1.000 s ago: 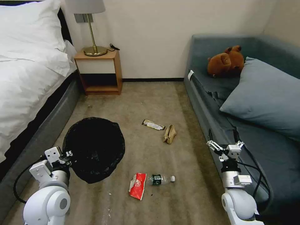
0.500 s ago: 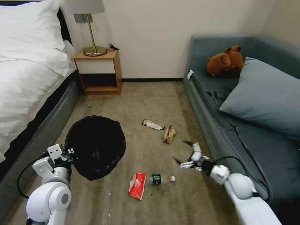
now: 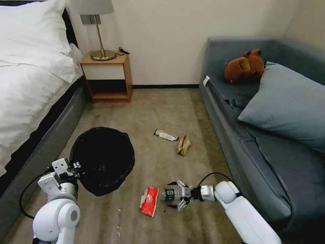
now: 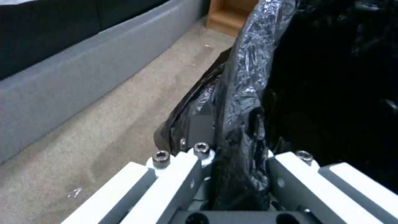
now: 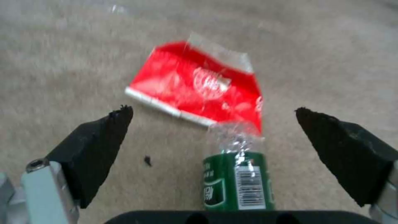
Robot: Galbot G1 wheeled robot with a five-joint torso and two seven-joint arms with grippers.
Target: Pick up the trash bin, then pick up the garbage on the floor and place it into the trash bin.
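Note:
The trash bin (image 3: 103,157), lined with a crinkly black bag, hangs low over the carpet at the left. My left gripper (image 3: 73,168) is shut on its near rim, and in the left wrist view the fingers (image 4: 182,174) pinch the bag-covered rim of the trash bin (image 4: 248,62). My right gripper (image 3: 174,195) is open down at the floor, its fingers on either side of the small clear bottle (image 3: 169,195). In the right wrist view the green-labelled bottle (image 5: 237,183) lies between the black fingertips (image 5: 104,133), with the red-and-white snack packet (image 5: 195,84) just beyond it. This packet (image 3: 149,200) lies beside the bottle. The crumpled tan paper (image 3: 183,145) and the bar wrapper (image 3: 166,135) lie farther off.
A bed (image 3: 30,88) runs along the left and a blue-grey sofa (image 3: 243,135) along the right, with a pillow (image 3: 287,101) and a brown teddy bear (image 3: 244,66) on it. A wooden nightstand (image 3: 108,78) with a lamp stands at the back wall.
My right arm has swung from beside the sofa down and to the left, to the floor, and its open fingers now straddle the bottle. The left gripper keeps hold of the bin.

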